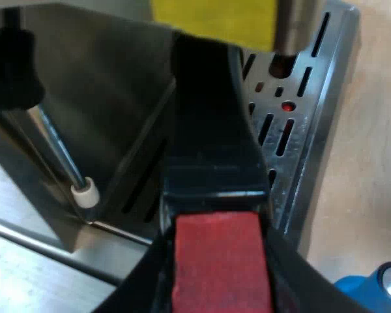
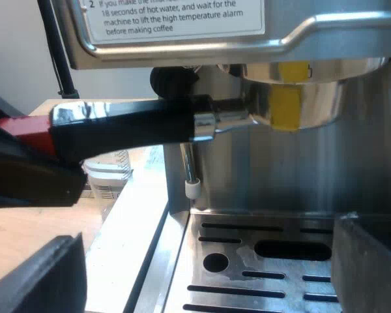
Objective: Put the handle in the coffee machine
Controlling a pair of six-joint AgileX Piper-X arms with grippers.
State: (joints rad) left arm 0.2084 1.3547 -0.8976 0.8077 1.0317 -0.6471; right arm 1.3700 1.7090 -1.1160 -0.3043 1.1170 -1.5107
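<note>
Two dark fingers [image 1: 133, 290] of the left hand [image 1: 216, 287] are clamped on either side of the red end [image 1: 218, 261] of the holder's handle [image 1: 208, 130]. From this wrist the black handle runs away from the hand, over the slotted metal drip tray [image 1: 293, 124], toward a yellow patch [image 1: 212, 19] at its far end. Beside it hangs the thin steam wand [image 1: 58, 150] with a white tip. A blue tamper [image 1: 362, 290] rests on the pale desk [image 1: 371, 163] just beside the tray, close to the hand.

The right wrist view gives the side-on picture that the left one lacks. The right hand [image 2: 205, 261] is open, its two fingers wide apart with nothing between them, low over the drip tray [image 2: 260, 261]. Beyond them the holder [image 2: 300, 98], a shiny metal cup with a yellow mark, sits up against the underside of the espresso machine [image 2: 202, 52] at its front. Whether it is locked cannot be told. Its handle [image 2: 130, 124] sticks out level, glossy black, then red [image 2: 19, 127] where the left hand [image 2: 26, 176] meets it. A measuring glass [image 2: 107, 176] stands on the desk below the handle. A printed label [image 2: 176, 16] is on the machine above.
</note>
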